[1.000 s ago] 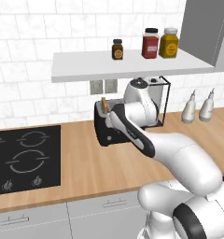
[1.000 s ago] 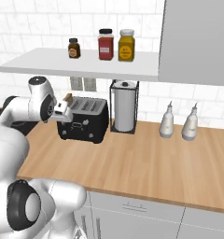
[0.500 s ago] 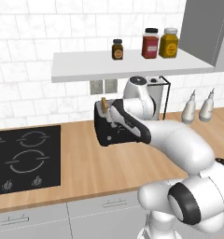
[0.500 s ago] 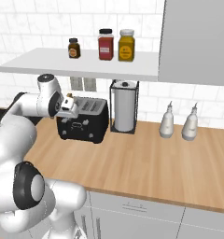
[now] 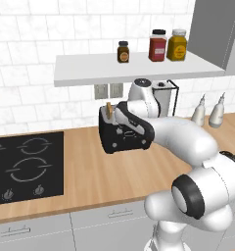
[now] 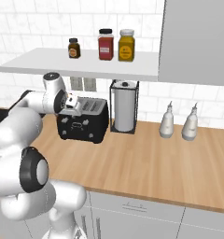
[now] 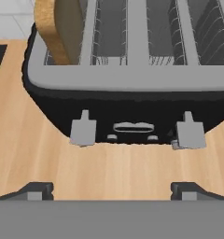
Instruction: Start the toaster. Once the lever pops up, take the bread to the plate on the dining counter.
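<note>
**One slice waits as open gripper hovers at toaster**

The gripper (image 7: 112,189), jaws spread wide and empty, hangs above the front of the black toaster (image 7: 128,88) on the wooden counter (image 5: 90,171). The bread (image 7: 58,28) stands upright in the toaster's end slot, beyond the jaws.

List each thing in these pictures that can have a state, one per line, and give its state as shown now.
toaster: upright on the counter, both front levers up.
bread: standing in the toaster's end slot, sticking out above it.
gripper: open, empty, in front of the toaster.
paper towel roll: upright in its holder.
</note>
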